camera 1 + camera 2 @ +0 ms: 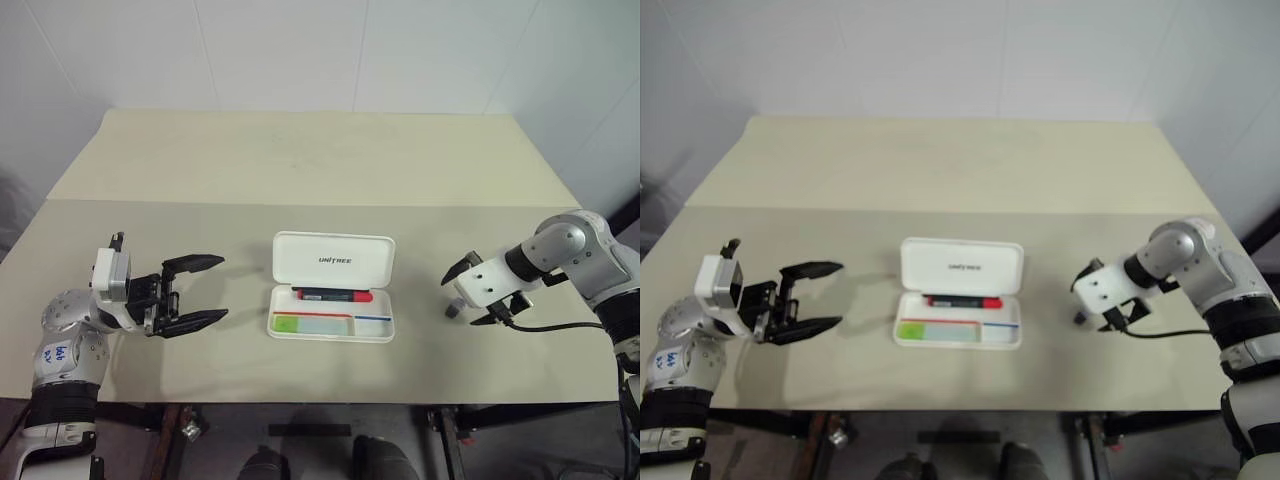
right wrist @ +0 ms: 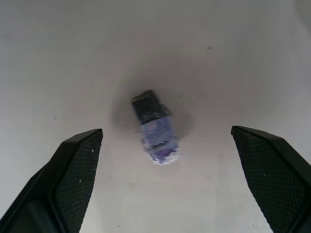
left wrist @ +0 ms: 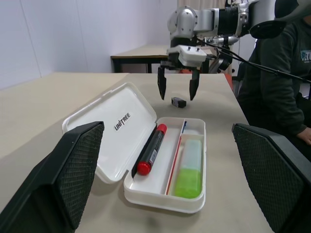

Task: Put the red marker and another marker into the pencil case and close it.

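The white pencil case (image 1: 333, 260) lies open at the middle of the table, its lid folded back and facing up. Inside, the red marker (image 1: 333, 295) lies along the far compartment and the light-green marker (image 1: 287, 323) sits at the left end of the near one. Left of the case, my left gripper (image 1: 222, 288) is open and points level toward it with nothing between its fingers. To the right of the case, my right gripper (image 1: 461, 300) is open and points down over a small dark block (image 2: 155, 128), without touching it.
The small dark block (image 1: 452, 311) lies on the table a hand's width right of the case. In the left wrist view a person in dark clothes (image 3: 282, 73) sits beyond the table's right side, and another table (image 3: 141, 52) stands behind.
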Motion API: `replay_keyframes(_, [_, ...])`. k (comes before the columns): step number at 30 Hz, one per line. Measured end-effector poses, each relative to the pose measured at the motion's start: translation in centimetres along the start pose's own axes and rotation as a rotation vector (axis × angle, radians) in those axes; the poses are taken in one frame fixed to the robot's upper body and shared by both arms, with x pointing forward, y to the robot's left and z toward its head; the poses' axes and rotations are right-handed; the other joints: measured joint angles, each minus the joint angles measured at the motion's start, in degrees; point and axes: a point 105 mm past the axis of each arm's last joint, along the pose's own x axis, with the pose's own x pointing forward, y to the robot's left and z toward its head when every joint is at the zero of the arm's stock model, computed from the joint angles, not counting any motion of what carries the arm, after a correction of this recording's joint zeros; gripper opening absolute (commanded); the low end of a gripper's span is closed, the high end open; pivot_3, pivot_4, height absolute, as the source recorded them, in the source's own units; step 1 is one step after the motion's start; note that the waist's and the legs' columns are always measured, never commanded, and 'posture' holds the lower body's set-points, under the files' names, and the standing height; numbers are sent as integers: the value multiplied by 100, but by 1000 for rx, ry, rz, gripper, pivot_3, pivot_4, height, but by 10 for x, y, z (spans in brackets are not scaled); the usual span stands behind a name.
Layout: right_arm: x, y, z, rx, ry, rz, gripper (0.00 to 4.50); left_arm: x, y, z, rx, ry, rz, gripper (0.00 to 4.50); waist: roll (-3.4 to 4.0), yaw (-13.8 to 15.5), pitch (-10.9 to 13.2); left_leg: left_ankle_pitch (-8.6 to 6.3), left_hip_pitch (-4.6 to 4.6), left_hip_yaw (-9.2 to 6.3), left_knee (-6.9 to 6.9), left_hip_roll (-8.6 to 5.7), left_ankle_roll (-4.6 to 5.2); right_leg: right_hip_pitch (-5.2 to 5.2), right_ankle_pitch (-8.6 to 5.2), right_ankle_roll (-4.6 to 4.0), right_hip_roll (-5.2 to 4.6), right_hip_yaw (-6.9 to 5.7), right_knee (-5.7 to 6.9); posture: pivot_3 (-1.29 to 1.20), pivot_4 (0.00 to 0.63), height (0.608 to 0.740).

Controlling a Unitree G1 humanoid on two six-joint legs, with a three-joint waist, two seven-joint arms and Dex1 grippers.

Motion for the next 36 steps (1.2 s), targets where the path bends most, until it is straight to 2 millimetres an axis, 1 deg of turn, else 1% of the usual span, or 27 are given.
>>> replay_keyframes(2, [5, 2, -1, -5, -1, 17, 4488, 0, 0, 0, -1, 1, 0, 4500, 0, -2, 0, 0, 0, 0, 0, 1, 0, 0, 0, 0, 0, 0, -1, 0, 150, 740])
replay_keyframes(4, [6, 0, -2, -22, 9, 21, 4488, -1, 0, 1, 4, -1, 5, 4500, 1, -14, 0, 0, 1, 1, 0, 4, 0, 0, 0, 0, 0, 1, 0, 0, 150, 740])
replay_keyframes(7, [7, -1, -4, -42, 21, 38, 3872, -3, -1, 2, 10, -1, 10, 4500, 0, -15, 0, 0, 7, 1, 2, 5, 0, 6, 2, -4, -1, 3, 0, 0, 150, 740])
replay_keyframes(8, [8, -1, -5, -41, 24, 48, 3600, -3, -2, 2, 10, 0, 11, 4500, -2, -16, -1, 0, 9, 1, 6, 6, 0, 10, 5, -7, 0, 2, 0, 0, 150, 740])
replay_keyframes(11, [10, -1, -8, -41, 36, 59, 2591, -3, -4, 2, 12, 4, 6, 4500, -5, -46, -3, 1, 12, 0, 29, 25, 3, 19, 27, -14, 1, 8, -4, 0, 150, 740])
replay_keyframes(13, [12, -3, -10, -36, 41, 57, 2030, -4, -5, 2, 12, 4, 8, 4500, -5, -72, -3, 4, 13, -2, 41, 29, 9, 25, 47, -22, 2, 11, -8, 0, 150, 740])
replay_keyframes(17, [14, -9, -9, -42, 49, 30, 617, -4, -5, 2, 13, 5, 7, 4500, -3, -87, -2, 15, 19, -15, 41, 34, 8, 24, 64, -33, 2, 15, -10, 0, 150, 740])
replay_keyframes(18, [14, -9, -10, -41, 51, 31, 384, -4, -5, 2, 13, 5, 8, 4500, -3, -86, -2, 16, 20, -15, 40, 37, 6, 24, 64, -34, 6, 14, -10, 0, 150, 740])
replay_keyframes(20, [14, -11, -10, -29, 46, 24, 344, -5, -6, 2, 10, 5, 13, 4500, -3, -77, -2, 18, 20, -14, 41, 50, -1, 24, 66, -41, 14, 11, -9, 0, 150, 740])
replay_keyframes(23, [16, -21, -7, 47, 10, -32, 344, -5, -6, 3, 11, 5, 12, 4500, -3, -110, -2, 21, 20, -15, 41, 62, -5, 22, 80, -61, 21, 16, -8, 0, 150, 740])
replay_keyframes(27, [14, -44, 13, 158, -112, -169, 344, -1, -7, 6, 27, 1, -4, 4500, 3, -151, 2, 27, 13, -13, 33, 75, -18, 2, 84, -63, 34, 22, -1, 0, 150, 740])
replay_keyframes(29, [5, -52, 25, 223, -189, -249, 344, 0, -7, 6, 27, -1, -6, 4500, 7, -108, 4, 31, 9, -13, 20, 80, -26, -8, 81, -68, 39, 17, -3, 0, 150, 740])
replay_keyframes(32, [-3, -51, 33, 334, -273, -317, 344, 1, -6, 5, 25, -4, -8, 4500, 7, -11, 4, 30, 9, -5, 12, 82, -25, -10, 79, -71, 40, 3, -12, 0, 150, 740])
replay_keyframes(36, [-6, -45, 45, 490, -366, -350, 344, 2, -5, 6, 25, -6, -8, 4500, 8, 42, 5, 23, 4, 4, 12, 71, -11, -10, 79, -71, 24, -8, -21, 0, 150, 740])
